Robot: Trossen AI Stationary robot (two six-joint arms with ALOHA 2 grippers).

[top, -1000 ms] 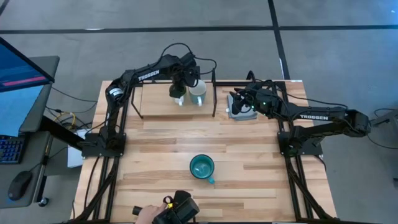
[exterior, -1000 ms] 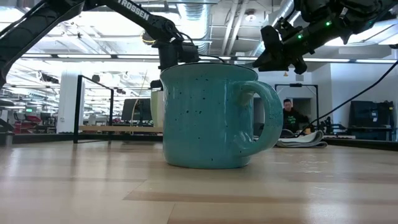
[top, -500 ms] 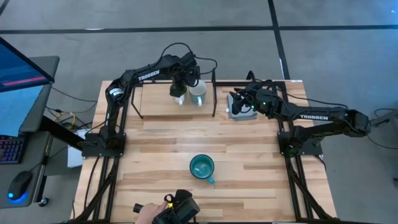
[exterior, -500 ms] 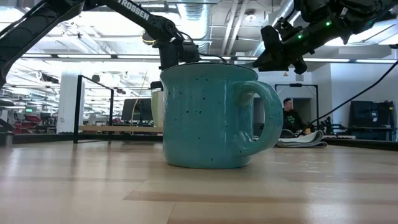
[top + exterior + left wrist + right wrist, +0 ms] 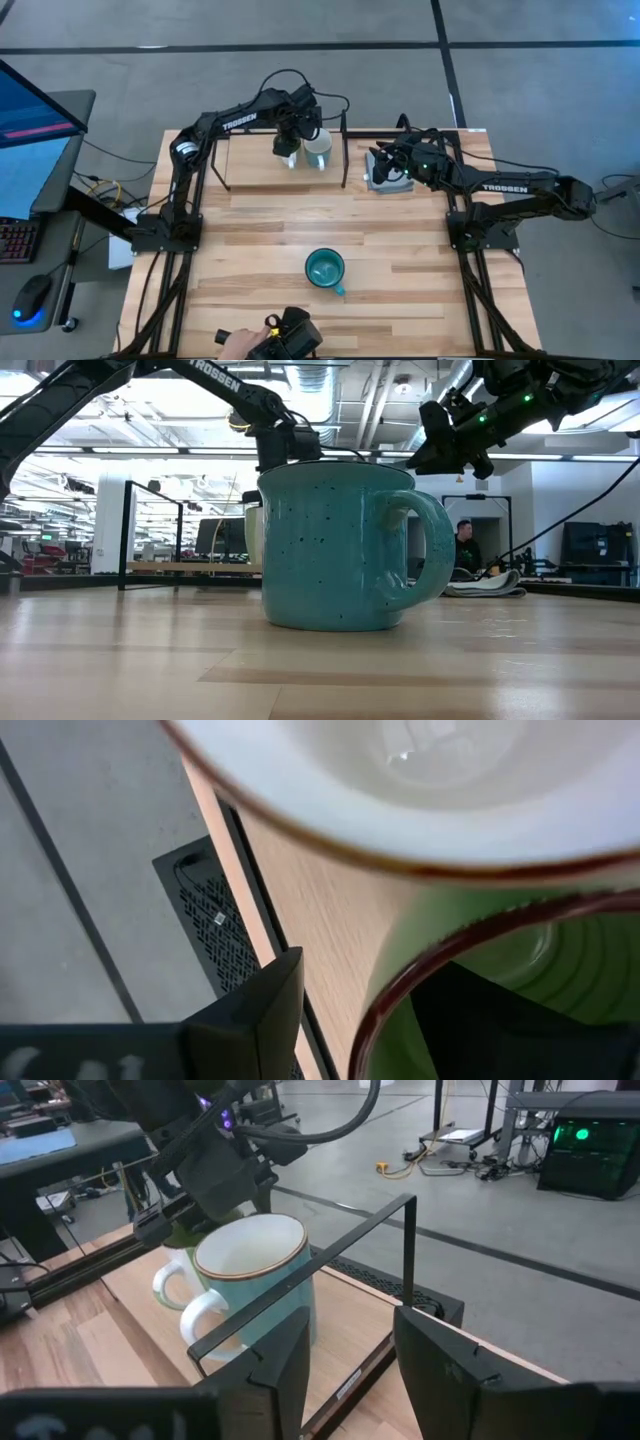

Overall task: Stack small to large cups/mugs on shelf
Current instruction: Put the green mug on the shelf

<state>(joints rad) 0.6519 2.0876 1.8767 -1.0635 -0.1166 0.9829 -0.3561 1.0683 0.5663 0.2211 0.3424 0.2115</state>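
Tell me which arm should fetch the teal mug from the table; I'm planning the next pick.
Right, probably. The right gripper hangs free and open beside the shelf, and the teal mug has its handle toward that side. The left gripper is busy at the green mug on the shelf.

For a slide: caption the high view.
Left gripper at green mug beside white mug on shelf; teal mug unshelved; right gripper idle.

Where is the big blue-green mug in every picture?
High view: the mug stands on the table's near middle, handle pointing toward the front edge.
Low view: right in front, filling the middle.
Left wrist view: not in it.
Right wrist view: not in it.
Shared landmark: the shelf, far behind the mug in both views.
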